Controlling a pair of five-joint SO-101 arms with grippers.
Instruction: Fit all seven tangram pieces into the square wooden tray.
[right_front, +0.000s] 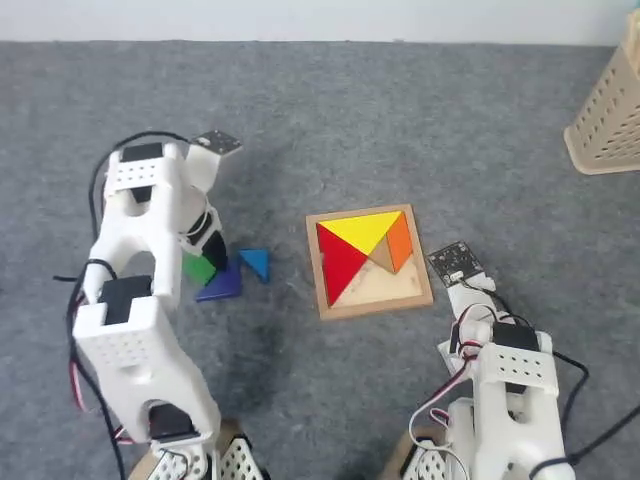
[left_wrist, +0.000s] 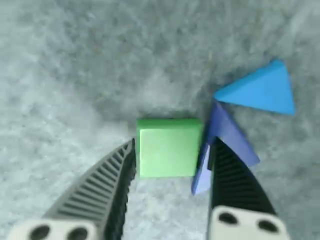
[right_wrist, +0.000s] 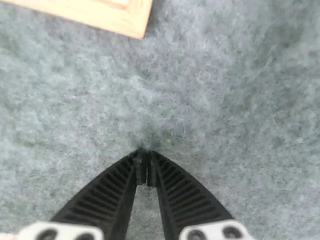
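Left of the tray (right_front: 372, 309), the left gripper (left_wrist: 172, 150) straddles the green square (left_wrist: 169, 145) with fingers apart, apparently to grasp it, a blue piece (left_wrist: 227, 132) crowding one finger, while the right gripper (right_wrist: 145, 167) rests closed beside the tray, out of the way.

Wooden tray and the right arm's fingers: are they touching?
Apart. The right wrist view shows carpet between the right fingers and the wooden tray.
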